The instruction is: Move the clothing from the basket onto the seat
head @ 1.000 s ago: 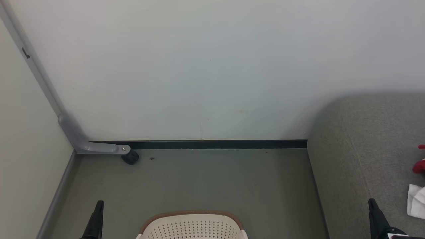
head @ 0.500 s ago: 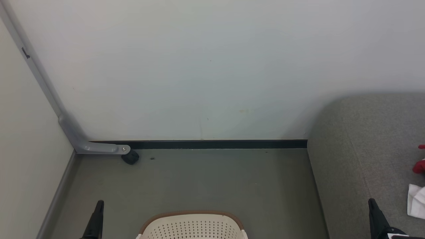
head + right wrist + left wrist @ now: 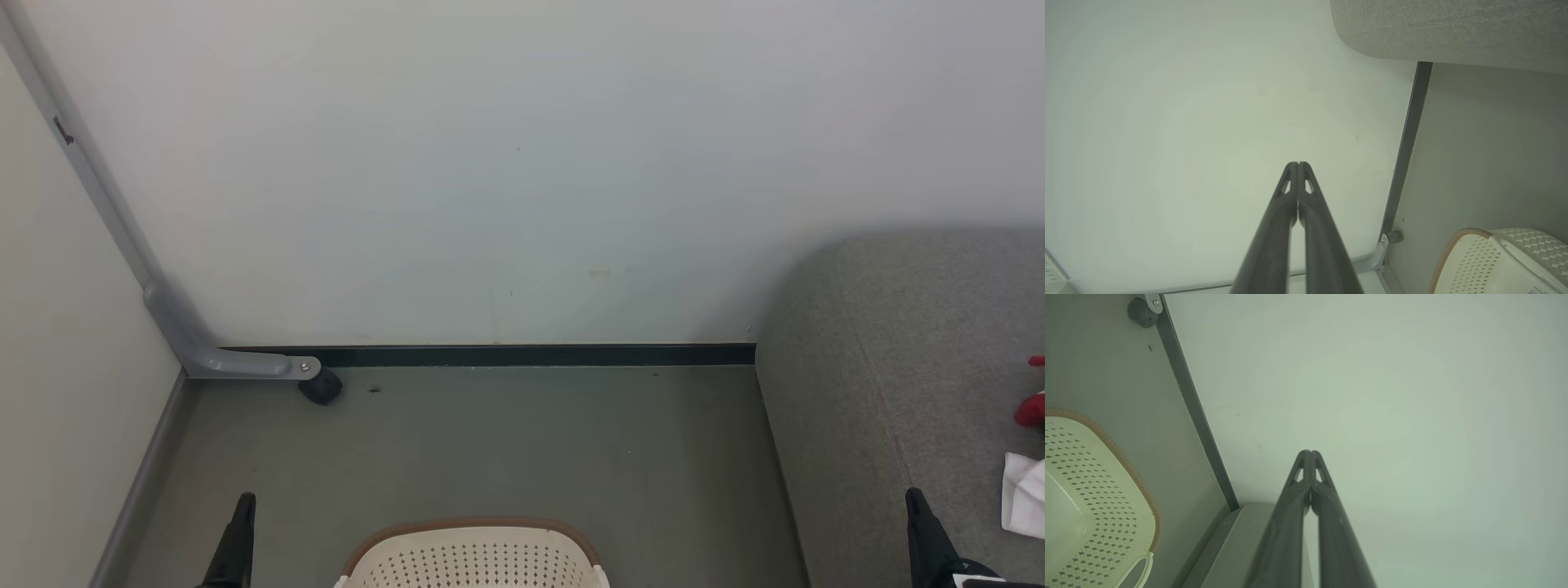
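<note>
Your left claw [image 3: 1309, 453] and right claw [image 3: 1297, 164] are pinched shut, empty. Clothing [image 3: 1027, 498] lies on the seat [image 3: 882, 343]. The basket [image 3: 473, 555] shows no contents where visible, so you're likely not nearly done.

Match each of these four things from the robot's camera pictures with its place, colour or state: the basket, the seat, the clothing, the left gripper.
Things:
1. basket
2. seat
3. clothing
4. left gripper

Descriptions:
A. shut, holding nothing
B. cream-white, standing on the floor at the bottom middle of the head view
C. red and white, lying on the seat
D. grey-green, to the right of the basket

Pairs: 1-B, 2-D, 3-C, 4-A
</note>
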Robot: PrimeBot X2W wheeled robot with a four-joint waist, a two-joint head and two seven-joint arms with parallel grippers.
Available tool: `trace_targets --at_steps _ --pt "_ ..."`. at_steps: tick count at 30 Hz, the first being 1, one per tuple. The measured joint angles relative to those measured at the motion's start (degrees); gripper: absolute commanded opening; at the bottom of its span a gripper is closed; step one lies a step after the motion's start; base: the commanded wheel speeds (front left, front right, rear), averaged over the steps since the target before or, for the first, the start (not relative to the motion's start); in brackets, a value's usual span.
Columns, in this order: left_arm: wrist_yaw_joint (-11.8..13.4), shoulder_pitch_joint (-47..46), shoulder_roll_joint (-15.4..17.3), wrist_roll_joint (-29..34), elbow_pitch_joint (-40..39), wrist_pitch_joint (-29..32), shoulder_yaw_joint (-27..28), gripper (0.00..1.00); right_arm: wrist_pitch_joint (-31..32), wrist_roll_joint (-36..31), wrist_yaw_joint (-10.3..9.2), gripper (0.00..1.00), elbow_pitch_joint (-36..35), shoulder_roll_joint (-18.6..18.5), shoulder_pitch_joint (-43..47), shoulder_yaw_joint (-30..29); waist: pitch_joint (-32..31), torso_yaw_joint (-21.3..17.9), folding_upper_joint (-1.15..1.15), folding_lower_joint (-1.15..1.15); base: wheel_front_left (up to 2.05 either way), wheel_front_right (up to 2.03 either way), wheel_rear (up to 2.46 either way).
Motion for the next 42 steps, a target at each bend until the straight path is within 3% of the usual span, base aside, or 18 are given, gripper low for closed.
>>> trace_targets --at_steps 42 --pt "0.0 0.0 0.0 0.0 -0.1 0.0 0.0 0.00 0.0 0.0 0.00 0.00 0.0 0.0 0.0 0.0 0.0 0.0 0.00 0.00 0.00 0.00 0.00"
